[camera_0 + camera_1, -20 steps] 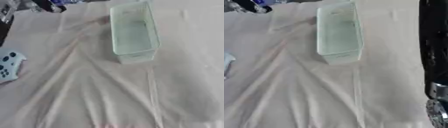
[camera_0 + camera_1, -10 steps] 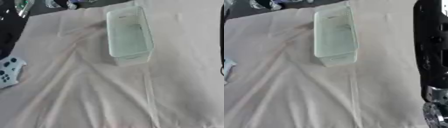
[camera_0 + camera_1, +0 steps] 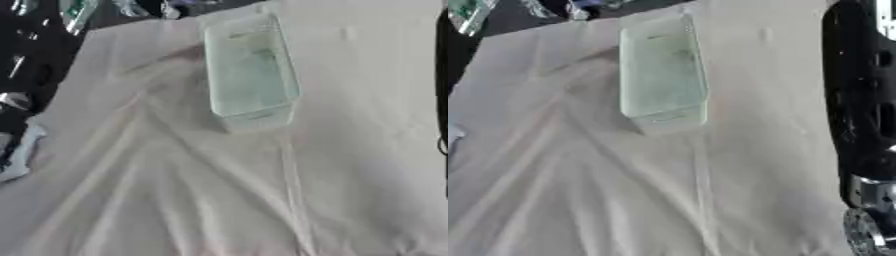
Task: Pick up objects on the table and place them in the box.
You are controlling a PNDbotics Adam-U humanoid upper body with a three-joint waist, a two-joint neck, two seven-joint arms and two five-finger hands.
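A creased pale cloth [image 3: 175, 190] covers the table; the right arm [image 3: 864, 100], black with silver joints, runs down the right edge, its hand unseen, so its fingers cannot be told; a clear plastic box [image 3: 249, 70] sits far centre; a pale object [image 3: 19, 155] lies at the left edge.

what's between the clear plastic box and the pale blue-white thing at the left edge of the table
Only bare, wrinkled beige tablecloth, seen in the left eye view, lies between the clear plastic box and the pale blue-white thing.
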